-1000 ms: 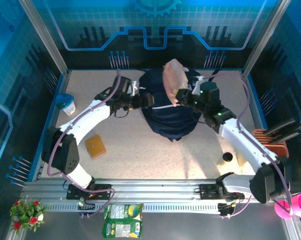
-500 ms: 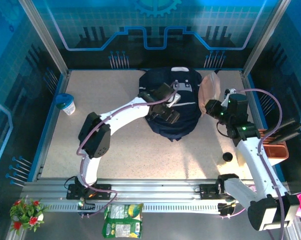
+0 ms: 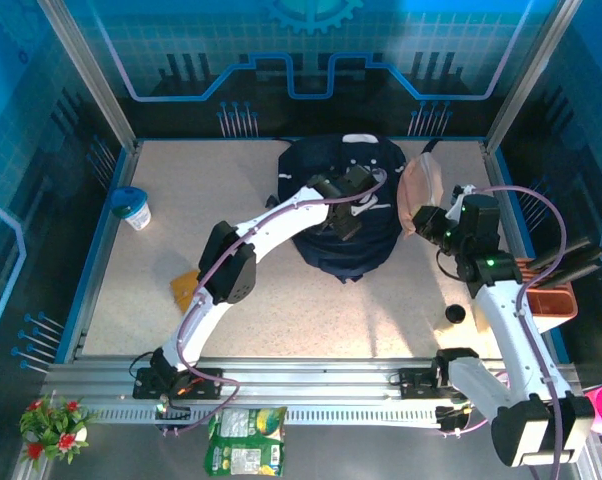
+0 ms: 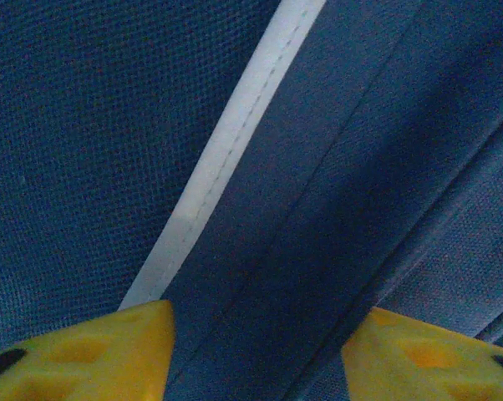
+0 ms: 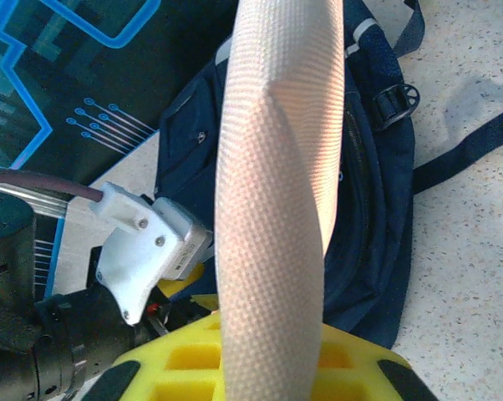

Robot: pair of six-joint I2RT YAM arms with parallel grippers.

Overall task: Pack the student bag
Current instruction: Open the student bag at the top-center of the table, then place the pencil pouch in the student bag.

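Observation:
The student bag (image 3: pixel 331 255), dark navy with a thin white stripe (image 4: pixel 226 159), lies at the back middle of the table. My left gripper (image 3: pixel 353 205) is pressed down on its front. In the left wrist view its yellow fingertips (image 4: pixel 93 351) stand apart with a ridge of navy fabric between them, beside the stripe. My right gripper (image 3: pixel 426 220) hovers just right of the bag, shut on a pink pencil pouch (image 3: pixel 418 185). In the right wrist view the pouch (image 5: pixel 276 192) stands upright out of the yellow jaws, in front of the bag (image 5: pixel 377 209).
A blue-lidded cup (image 3: pixel 133 207) stands at the left edge. A brown wallet (image 3: pixel 184 290) lies partly under the left arm. A small black object (image 3: pixel 455 314) and an orange rack (image 3: pixel 546 290) sit at the right. A snack bag (image 3: pixel 246 440) lies below the rail.
The left arm has swung right from the bag's left side onto its front, and its jaws have narrowed. The right gripper has carried the pouch from above the bag to its right.

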